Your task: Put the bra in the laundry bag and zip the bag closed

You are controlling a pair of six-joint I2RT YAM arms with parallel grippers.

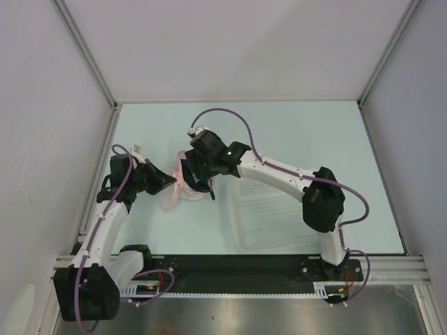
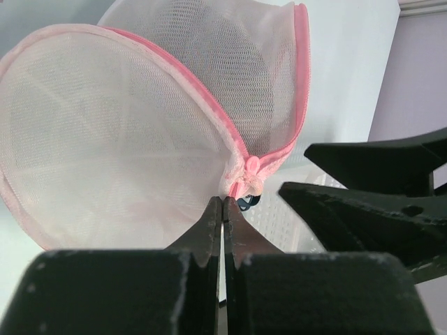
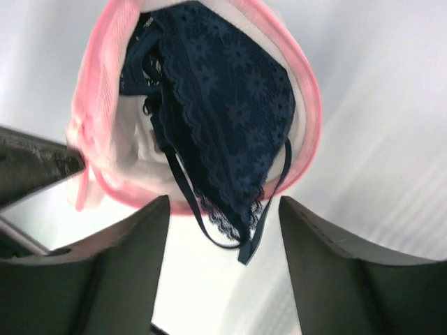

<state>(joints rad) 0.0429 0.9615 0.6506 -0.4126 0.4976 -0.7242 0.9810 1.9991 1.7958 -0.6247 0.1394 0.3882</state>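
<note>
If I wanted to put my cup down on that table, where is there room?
The widest bare stretch of table runs along the back wall, beyond the arms. A smaller patch lies by the front edge, between the left arm and the white basket. The middle is crowded: left gripper and right gripper meet at the laundry bag.

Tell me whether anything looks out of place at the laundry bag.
The bra lies mostly inside the laundry bag, but its lace edge and thin straps hang out past the pink rim, where the zipper may catch them.
</note>
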